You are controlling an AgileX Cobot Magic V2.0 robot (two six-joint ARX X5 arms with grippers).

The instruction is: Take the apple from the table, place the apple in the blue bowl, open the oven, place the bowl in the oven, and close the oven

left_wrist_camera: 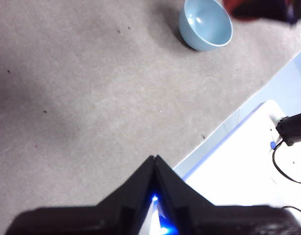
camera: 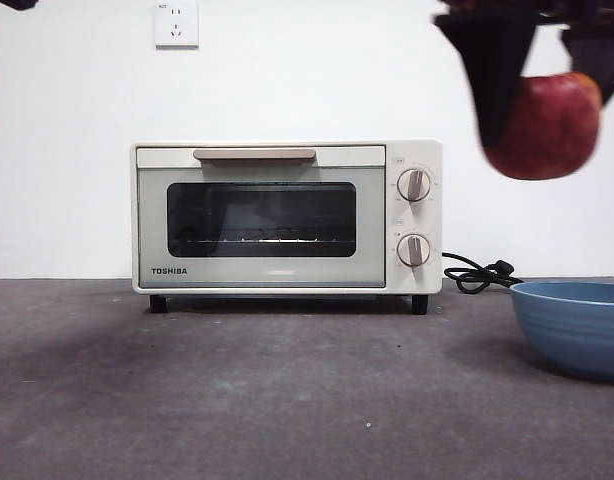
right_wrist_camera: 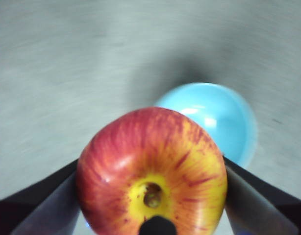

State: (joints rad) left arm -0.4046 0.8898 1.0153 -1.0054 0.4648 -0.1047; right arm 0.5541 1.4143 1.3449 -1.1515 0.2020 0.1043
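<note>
Your right end effector [camera: 547, 100] clamps the apple [right_wrist_camera: 151, 171] high above the blue bowl [camera: 577, 325]; only your front view shows the oven [camera: 287, 215]. Your left end effector [left_wrist_camera: 155, 164] is closed, empty.

Left gripper [left_wrist_camera: 155, 164]: matte black wedge jaws, blue light glowing. Right gripper [right_wrist_camera: 150, 196]: flat black jaws.

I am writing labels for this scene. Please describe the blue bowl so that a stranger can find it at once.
Start at the cream oven standing on the grey table. Go to the side with its two knobs and come forward: the blue bowl sits there, empty, below the apple held in the right gripper. It is the only blue, round, open thing.
</note>
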